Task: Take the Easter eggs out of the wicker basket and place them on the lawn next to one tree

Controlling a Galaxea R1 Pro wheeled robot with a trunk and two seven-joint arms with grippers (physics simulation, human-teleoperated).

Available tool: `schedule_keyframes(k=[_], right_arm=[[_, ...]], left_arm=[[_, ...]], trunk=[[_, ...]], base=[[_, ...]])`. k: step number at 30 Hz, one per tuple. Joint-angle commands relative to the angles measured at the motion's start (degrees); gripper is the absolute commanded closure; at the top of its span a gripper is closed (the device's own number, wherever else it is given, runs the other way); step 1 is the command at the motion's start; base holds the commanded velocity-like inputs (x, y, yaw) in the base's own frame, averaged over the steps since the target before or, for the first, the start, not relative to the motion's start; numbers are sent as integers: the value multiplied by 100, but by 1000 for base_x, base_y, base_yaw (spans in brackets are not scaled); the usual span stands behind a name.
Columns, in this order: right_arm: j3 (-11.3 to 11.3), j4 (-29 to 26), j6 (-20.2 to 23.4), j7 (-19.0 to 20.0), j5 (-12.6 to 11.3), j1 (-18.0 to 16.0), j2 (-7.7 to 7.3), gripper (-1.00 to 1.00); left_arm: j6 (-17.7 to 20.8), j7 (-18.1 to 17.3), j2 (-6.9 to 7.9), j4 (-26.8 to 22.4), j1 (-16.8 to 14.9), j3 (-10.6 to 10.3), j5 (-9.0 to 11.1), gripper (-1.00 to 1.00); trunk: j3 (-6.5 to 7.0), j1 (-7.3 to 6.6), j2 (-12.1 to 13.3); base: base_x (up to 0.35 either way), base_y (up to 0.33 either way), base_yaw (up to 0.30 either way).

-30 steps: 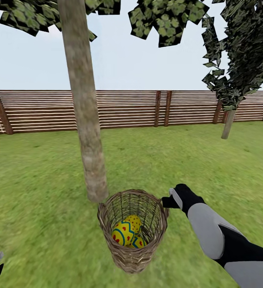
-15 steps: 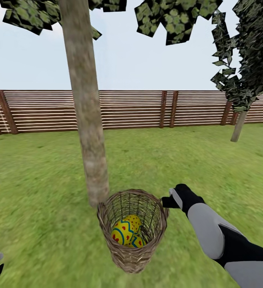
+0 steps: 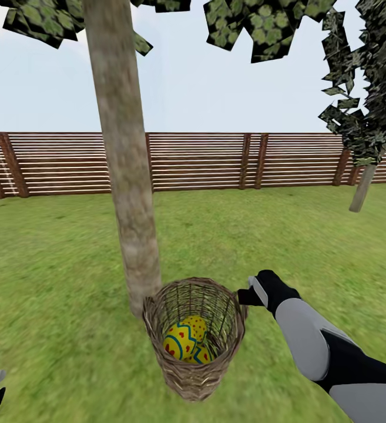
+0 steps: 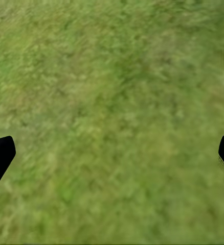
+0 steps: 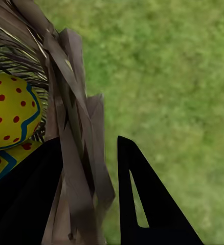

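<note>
Right gripper (image 5: 86, 194) pinches your wicker basket (image 3: 194, 376) rim beside the tree (image 3: 128, 194); Easter eggs (image 3: 184, 342) remain inside, none placed yet.

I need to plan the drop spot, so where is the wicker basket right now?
In the head view the wicker basket hangs low and centre above the lawn, right at the foot of the tree, with the right gripper clamped on its rim.
</note>
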Motion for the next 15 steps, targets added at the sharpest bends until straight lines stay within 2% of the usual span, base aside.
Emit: schedule_keyframes(k=[1,15], right_arm=[[-54,-10,22,18,16,-5,8,100],[-54,-12,22,19,18,-5,2,100]], left_arm=[[31,-17,1,-10,1,8,25,-100],[31,-17,-6,-10,1,5,22,-100]], trunk=[[-5,4,-3],[-5,4,-3]], base=[[337,0,0],[337,0,0]])
